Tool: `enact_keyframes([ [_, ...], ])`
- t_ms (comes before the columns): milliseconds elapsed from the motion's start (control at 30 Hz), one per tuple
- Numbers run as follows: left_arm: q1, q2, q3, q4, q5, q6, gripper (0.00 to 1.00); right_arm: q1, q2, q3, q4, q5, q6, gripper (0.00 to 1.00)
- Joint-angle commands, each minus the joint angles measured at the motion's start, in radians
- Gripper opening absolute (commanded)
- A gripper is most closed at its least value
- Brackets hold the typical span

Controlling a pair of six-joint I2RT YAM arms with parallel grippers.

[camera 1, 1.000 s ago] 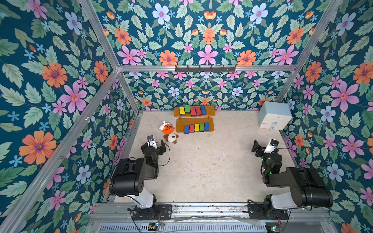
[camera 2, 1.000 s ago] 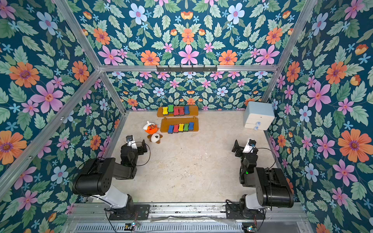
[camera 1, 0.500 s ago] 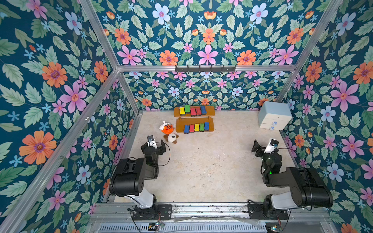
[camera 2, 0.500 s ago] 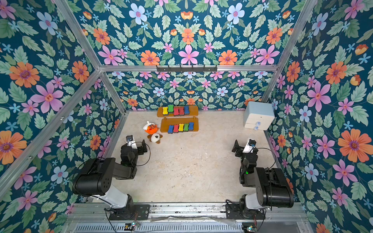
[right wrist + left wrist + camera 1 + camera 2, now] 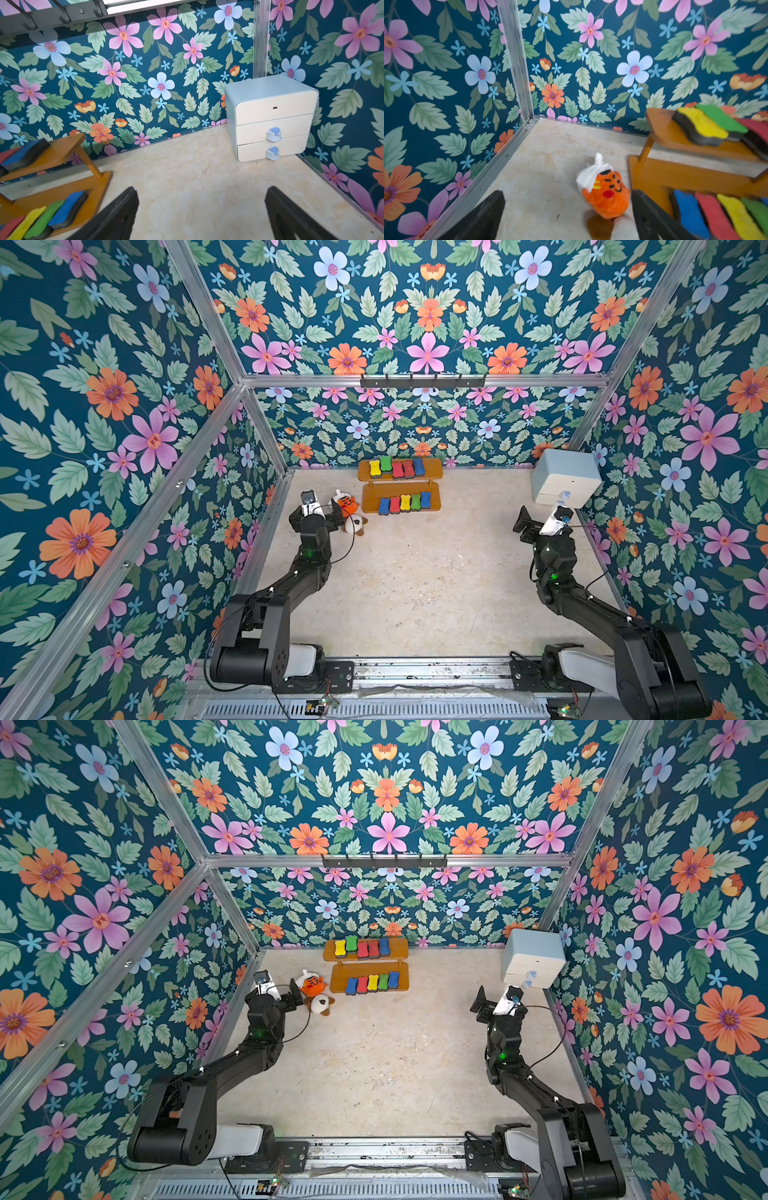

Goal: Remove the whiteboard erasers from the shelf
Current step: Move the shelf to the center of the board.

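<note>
I have both claws spread wide and neither holds anything. My left gripper [image 5: 566, 216] points at the far corner, with the orange plush toy [image 5: 607, 195] just ahead of it, close to its right finger, and the brown-white plush toy [image 5: 356, 524] near that same finger. The shelf [image 5: 433, 468] stands ahead and to the right of this claw, and ahead and to the left of my right gripper [image 5: 203, 216]. All ten whiteboard erasers [image 5: 405, 503] lie on it, five in a row on each board. The pale drawer box [image 5: 270, 116] sits ahead and right of the right claw, well apart
</note>
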Motion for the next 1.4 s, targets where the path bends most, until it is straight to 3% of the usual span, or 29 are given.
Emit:
enact_keyframes([
  [0, -0.002, 0.034, 0.158, -0.326, 0.039, -0.142, 0.99, 0.066, 0.01, 0.099, -0.295, -0.091, 0.097, 0.99],
  [200, 0.003, 0.24, 0.422, -0.441, 0.348, -0.214, 0.99, 0.141, 0.249, 0.41, -0.458, -0.328, 0.126, 0.99],
  [300, 0.017, 0.331, 0.518, -0.441, 0.49, -0.221, 0.92, 0.142, 0.377, 0.564, -0.489, -0.455, 0.162, 0.98],
  [500, 0.067, 0.454, 0.652, -0.392, 0.679, -0.268, 0.87, 0.135, 0.636, 0.875, -0.542, -0.665, 0.23, 0.93],
  [700, 0.145, 0.642, 0.873, -0.425, 0.937, -0.347, 0.63, 0.102, 0.863, 1.16, -0.557, -0.82, 0.381, 0.86],
  [833, 0.145, 0.71, 0.945, -0.41, 1.029, -0.39, 0.64, 0.078, 0.961, 1.268, -0.509, -0.874, 0.48, 0.84],
  [1000, 0.146, 0.764, 0.995, -0.451, 1.056, -0.399, 0.64, 0.073, 1.07, 1.403, -0.562, -0.878, 0.526, 0.81],
  [1367, 0.145, 0.833, 1.022, -0.468, 1.091, -0.443, 0.57, 0.072, 1.194, 1.495, -0.545, -0.913, 0.617, 0.73],
])
